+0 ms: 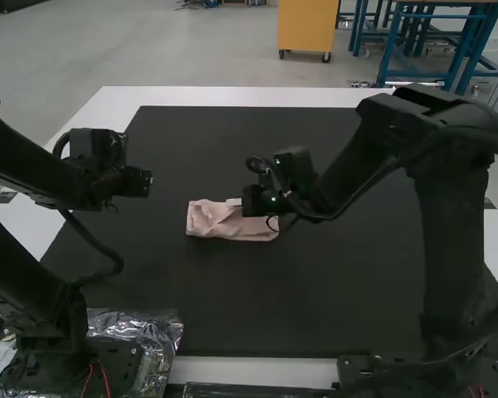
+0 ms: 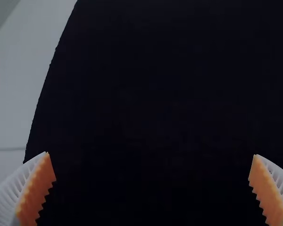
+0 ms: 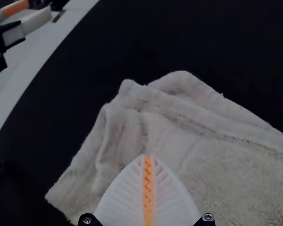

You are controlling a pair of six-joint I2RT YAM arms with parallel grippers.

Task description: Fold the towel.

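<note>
A pale pink, soft cloth towel lies around the middle of a black rectangular mat on a white table. It makes a rumpled strip running left to right, with overlapping layers and creases. The right gripper, with white ribbed fingers and orange pads, is over the towel's far side; its jaws are together, though whether any cloth is pinched between them cannot be told. The left gripper is over the mat, well apart from the towel on its left, jaws wide apart with nothing between them.
</note>
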